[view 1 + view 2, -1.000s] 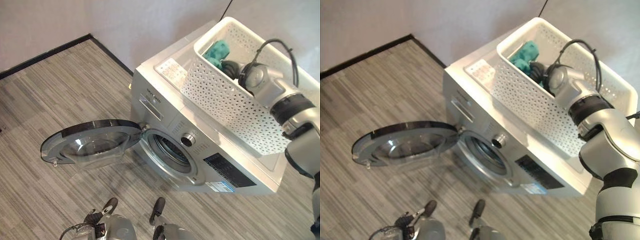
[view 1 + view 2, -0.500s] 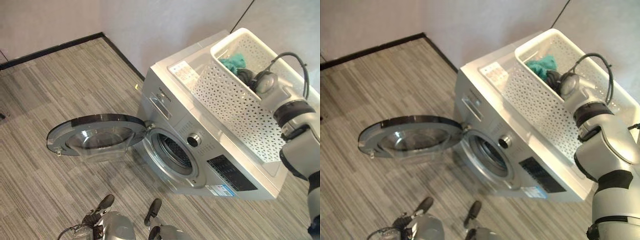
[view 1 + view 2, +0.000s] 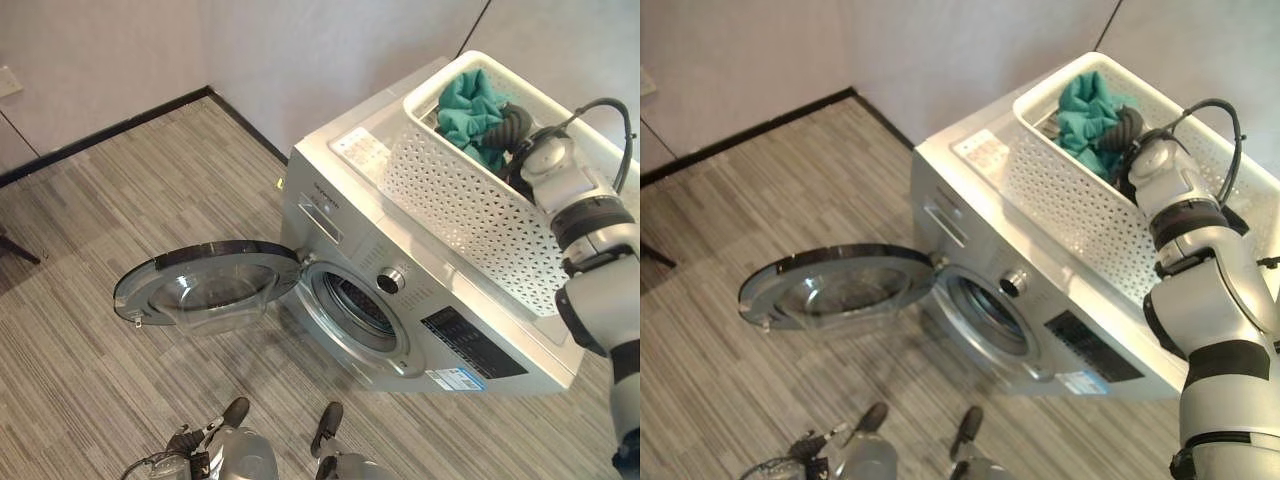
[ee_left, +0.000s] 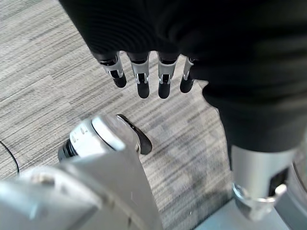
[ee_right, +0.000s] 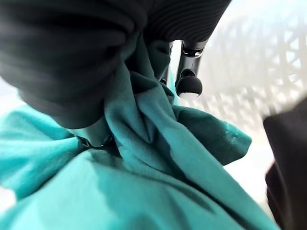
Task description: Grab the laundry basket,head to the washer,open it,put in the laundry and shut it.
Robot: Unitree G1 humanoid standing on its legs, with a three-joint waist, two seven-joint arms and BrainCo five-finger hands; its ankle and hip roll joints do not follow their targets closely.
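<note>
The right hand's fingers (image 5: 188, 72) are curled into a teal cloth (image 3: 470, 108), with folds of it bunched between fingers and thumb. The right hand (image 3: 1130, 128) sits inside the white laundry basket (image 3: 470, 215), near its far end, and the cloth is still below the basket's rim there. A dark piece of laundry (image 5: 288, 163) lies just beside the teal one.

The left hand (image 4: 144, 72) hangs low over the floor with its fingers straight and relaxed, holding nothing.

The basket stands on top of the washer (image 3: 400, 290), along the top's right-hand part, its long side running close to the washer's front edge. A flat label (image 3: 360, 150) lies on the bare part of the top beside the basket; its print is too small to read. On the washer's front are a round knob (image 3: 391, 279), a dark panel (image 3: 470, 342) and a small blue sticker (image 3: 455, 379), none of them legible.

The washer's round door (image 3: 205, 285) is swung wide open to the left, leaving the drum mouth (image 3: 362, 312) clear. Striped grey floor (image 3: 120, 200) lies open before and left of the washer, bounded by a wall with a dark skirting (image 3: 110, 135).
</note>
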